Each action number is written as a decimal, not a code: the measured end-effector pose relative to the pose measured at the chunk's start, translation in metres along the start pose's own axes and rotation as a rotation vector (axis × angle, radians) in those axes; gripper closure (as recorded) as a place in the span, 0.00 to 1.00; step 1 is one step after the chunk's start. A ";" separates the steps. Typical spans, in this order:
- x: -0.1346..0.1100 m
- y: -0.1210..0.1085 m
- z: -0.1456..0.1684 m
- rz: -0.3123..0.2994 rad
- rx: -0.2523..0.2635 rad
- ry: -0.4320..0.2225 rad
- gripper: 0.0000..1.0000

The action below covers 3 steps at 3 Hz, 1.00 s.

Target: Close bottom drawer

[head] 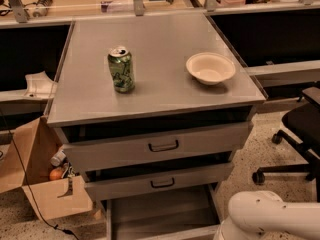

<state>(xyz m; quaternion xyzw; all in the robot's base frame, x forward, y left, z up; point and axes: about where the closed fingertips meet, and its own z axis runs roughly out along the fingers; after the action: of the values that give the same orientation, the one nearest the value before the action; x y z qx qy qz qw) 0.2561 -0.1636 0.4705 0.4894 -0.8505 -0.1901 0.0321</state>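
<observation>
Bottom drawer: there it is, the bottom drawer (pixel 160 211), pulled well out at the foot of the cabinet, its wide shallow tray open under the mid drawer (pixel 159 182).
Handling: grey metal, stiff, likely light on its runners; a push should do, no fragile parts.
Where to press: flat on the front panel's middle, at the lower picture edge; its handle is cut off, so placement is probably by feel.
Gripper: out of view, so I cannot tell whether it is clenched or released; only the white arm (pixel 272 215) shows, just right of the tray.
Edges: cardboard box (pixel 35 184) left, office chair (pixel 300 129) right.
Open room: floor in front looks passable.
</observation>
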 end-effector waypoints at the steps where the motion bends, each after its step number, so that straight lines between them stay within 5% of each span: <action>1: 0.007 -0.001 0.018 0.006 -0.021 -0.018 1.00; 2: 0.013 -0.021 0.046 0.052 -0.035 -0.046 1.00; 3: 0.007 -0.035 0.069 0.063 -0.036 -0.006 1.00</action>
<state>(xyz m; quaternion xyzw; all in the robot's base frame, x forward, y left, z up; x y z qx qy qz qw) 0.2644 -0.1653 0.3928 0.4611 -0.8620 -0.2056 0.0445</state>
